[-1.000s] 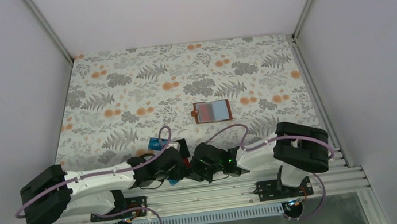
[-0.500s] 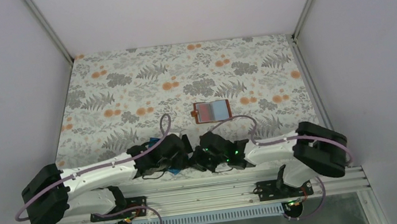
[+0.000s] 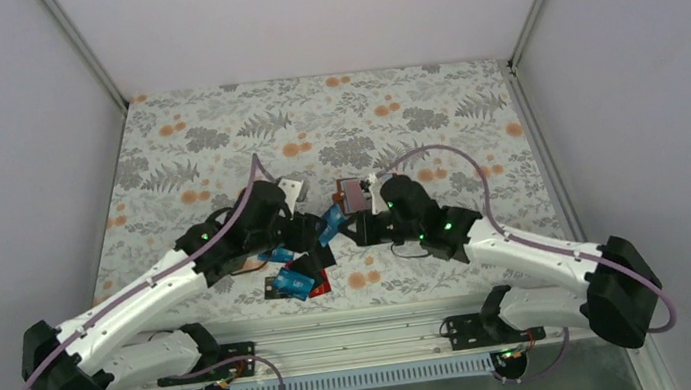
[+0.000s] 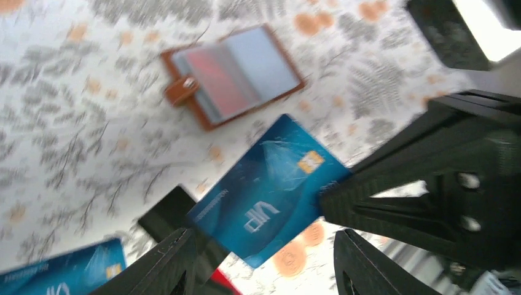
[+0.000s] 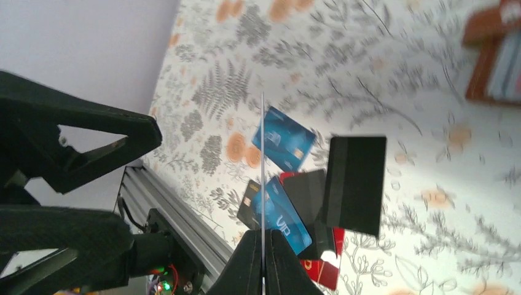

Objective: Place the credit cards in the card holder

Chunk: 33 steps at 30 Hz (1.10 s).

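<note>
Credit cards point(image 3: 295, 282) are split between the air and the table point(image 3: 213, 142). One of them, a blue card point(image 4: 270, 187), is pinched at its long edge by the right gripper point(image 5: 262, 239), whose jaws are pressed together on it with no gap showing. The left gripper point(image 4: 263, 238) faces it with its jaws standing about half apart. The blue card hangs in the space ahead of them, and whether it touches them cannot be told.

The remaining cards lie in a loose overlapping pile near the front edge. It holds two more blue ones, a black card point(image 5: 356, 184) on top, and a red card point(image 5: 322, 273) showing from underneath. The card holder point(image 4: 233, 77) lies open on the table beyond the grippers, well apart from the pile.

The right wrist view sees the held card edge-on, as a thin bright line rising from its jaws. The left wrist view shows the card's face, with a gold chip and pale lettering, tilted above the cloth. It also shows the holder whole, with brown cover, clear sleeves facing up and a tab on one side, though blurred. From above the holder is partly hidden behind the right gripper, and the two grippers meet nose to nose between pile and holder
</note>
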### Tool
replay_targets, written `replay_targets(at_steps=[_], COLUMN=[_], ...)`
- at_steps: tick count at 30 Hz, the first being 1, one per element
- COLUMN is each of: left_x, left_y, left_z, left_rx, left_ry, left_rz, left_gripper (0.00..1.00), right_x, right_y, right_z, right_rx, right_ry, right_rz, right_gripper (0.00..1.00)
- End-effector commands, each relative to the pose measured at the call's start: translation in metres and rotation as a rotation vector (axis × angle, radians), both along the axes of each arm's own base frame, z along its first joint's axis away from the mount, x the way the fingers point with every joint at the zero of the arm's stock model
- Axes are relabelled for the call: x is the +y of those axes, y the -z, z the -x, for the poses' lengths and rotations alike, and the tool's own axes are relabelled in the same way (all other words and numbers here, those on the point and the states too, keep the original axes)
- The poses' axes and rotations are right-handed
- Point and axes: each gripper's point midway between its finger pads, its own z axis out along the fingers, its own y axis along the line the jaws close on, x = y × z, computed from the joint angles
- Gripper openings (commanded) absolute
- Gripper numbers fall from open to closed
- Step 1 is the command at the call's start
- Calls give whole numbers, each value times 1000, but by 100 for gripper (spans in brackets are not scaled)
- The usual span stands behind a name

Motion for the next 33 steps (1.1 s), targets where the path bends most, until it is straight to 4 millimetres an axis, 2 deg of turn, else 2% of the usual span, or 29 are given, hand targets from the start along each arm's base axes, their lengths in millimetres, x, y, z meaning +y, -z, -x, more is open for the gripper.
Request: replay_targets(at_steps=[1,4,9,12,22,27,33], left_x=[-19,-26,-21,-10,13,13,11], left_y=[-59,-92,-144,-160,-180,-181,-176], left_z=[9,20,37,43,73,92,94], left_rx=[-144,-210,-331,-369,-390,-379,-371], left_ry=[219,311,396,391,436,513,536], left_rz=[81,140,213,209,251,293,290], left_gripper=[57,56,56,56,55,49,36], right_x=[-4,0,6,7,9,7,5], right_y=[-39,-66,-110,-131,-185,-195,-207], right_z=[0,6,21,33,67,76,86], right_rx=[-227,-280,-405,-481,-695,-738,-769], right_ry=[-217,-333,-477,-560,-754,-808,-854], right_rz=[43,5,-65,-111,-276,-310,-349], right_gripper=[4,4,4,4,4,4,4])
